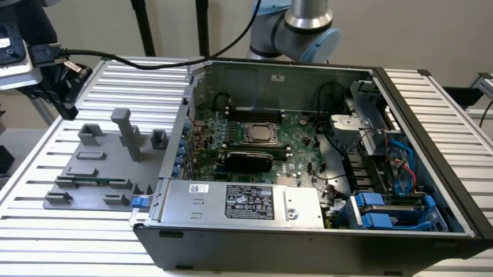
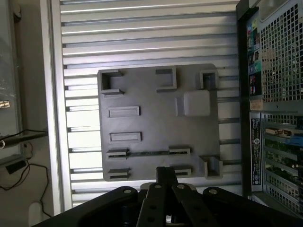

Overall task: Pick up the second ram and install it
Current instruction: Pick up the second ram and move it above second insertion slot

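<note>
The gripper (image 2: 165, 171) is closed, its two dark fingers (image 2: 160, 182) pressed together with nothing between them. In the exterior view the gripper (image 1: 68, 109) hangs in free air above the near part of the grey fixture plate on the exterior view's left, clear of every fixture, with a black cable (image 1: 115, 57) trailing from it towards the arm (image 1: 308, 23). In the wrist view the fingertips sit over the edge of the grey fixture plate (image 2: 156, 113), by an unoccupied pair of holders (image 2: 182, 171). The second ram (image 2: 147, 152) is just beyond that pair: a thin green stick standing on edge, each end seated in a small grey holder. In the exterior view the second ram (image 1: 92, 180) lies along the near part of the fixture plate (image 1: 108, 164), with no obstruction above it. A tall post (image 1: 123, 133) rises from the plate farther back, well apart from the stick. The plate rests on the slatted aluminium table (image 1: 46, 231), with a strip of bare slats between its edge and the open computer case (image 1: 308, 242). Inside the case the motherboard (image 1: 301, 138) lies exposed, the CPU socket (image 1: 262, 134) near its middle and the power supply (image 1: 239, 202) along the near wall.
</note>
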